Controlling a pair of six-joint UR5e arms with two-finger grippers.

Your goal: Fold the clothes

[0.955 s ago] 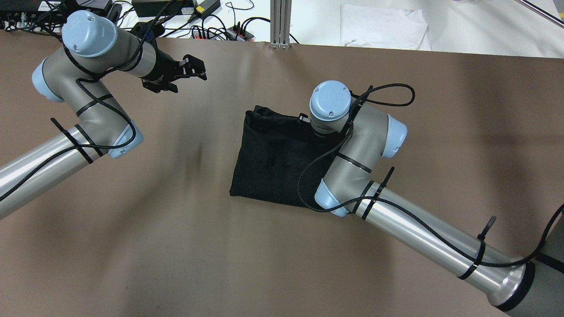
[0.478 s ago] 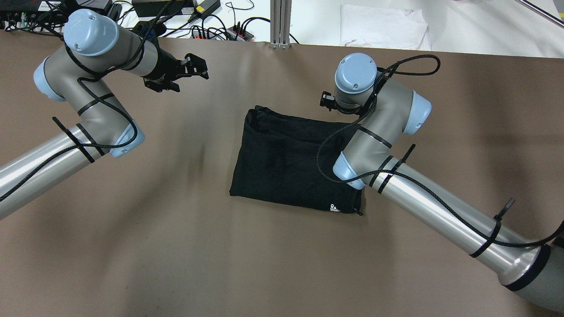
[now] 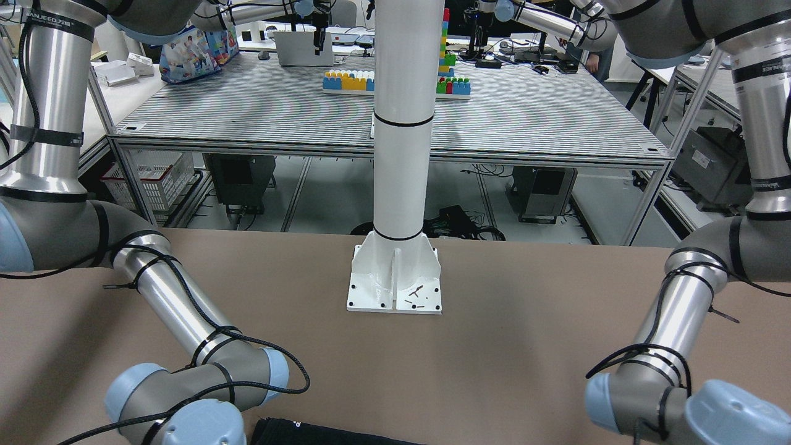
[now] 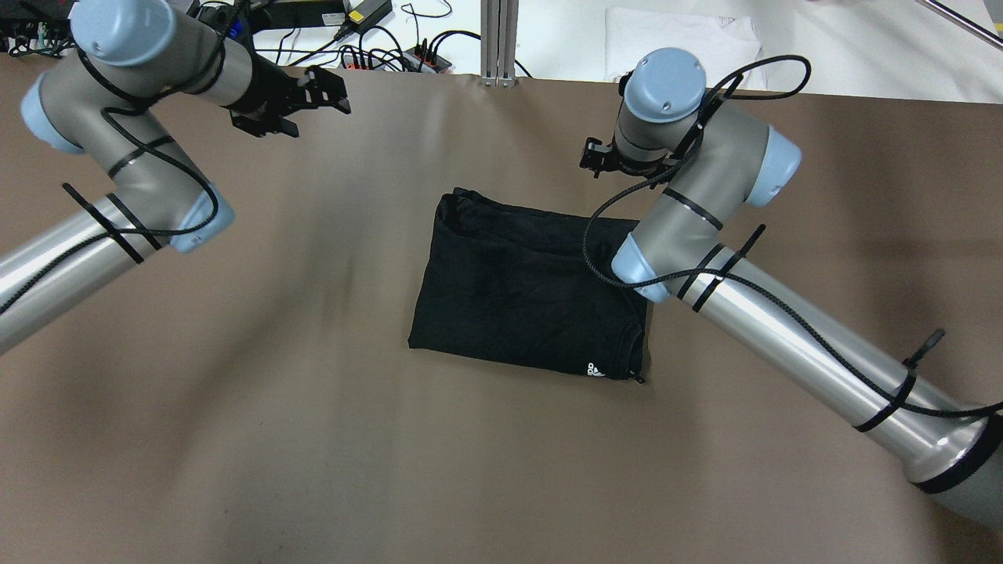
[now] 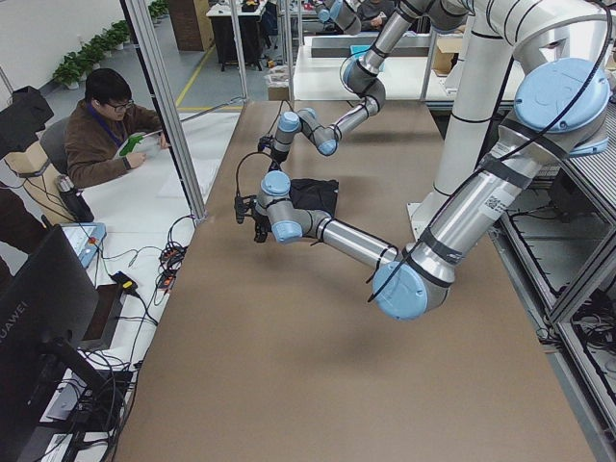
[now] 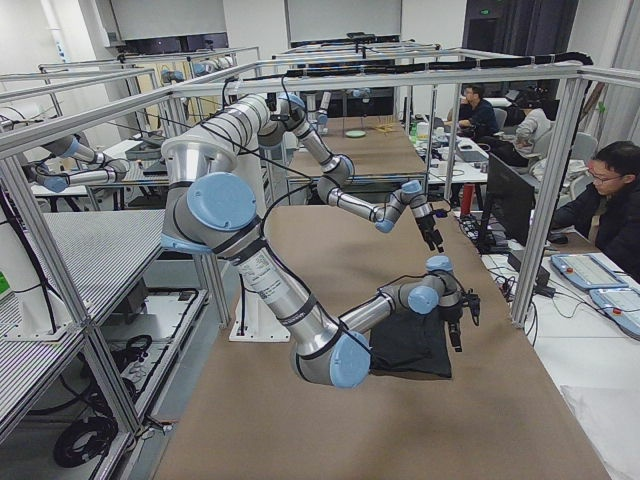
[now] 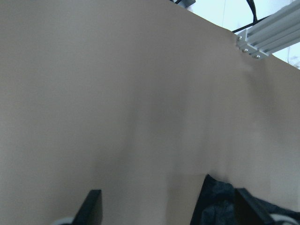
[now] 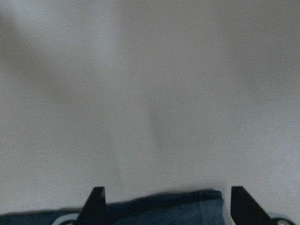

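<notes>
The clothes (image 4: 517,286) are one black garment, folded into a rough rectangle and lying flat on the brown table (image 4: 313,439); a small white logo shows at its near right corner. A strip of the clothes (image 3: 296,436) shows at the bottom edge of the front-facing view. My left gripper (image 4: 313,106) hovers open over the far left of the table, well away from the clothes (image 7: 218,201). My right gripper (image 4: 597,157) hangs just beyond the garment's far right corner, mostly hidden under its wrist. Its wrist view shows the fingers (image 8: 96,201) spread open with nothing between them, above the fabric edge (image 8: 164,206).
A white pillar with a base plate (image 3: 395,284) stands at the robot's side of the table. Cables and power strips (image 4: 376,47), an aluminium post (image 4: 499,39) and a white cloth (image 4: 682,47) lie past the far edge. A seated person (image 5: 106,125) is beyond that edge.
My right arm has risen off the garment and swung away to the far right, uncovering it. The left arm has drawn back toward the far left corner.
</notes>
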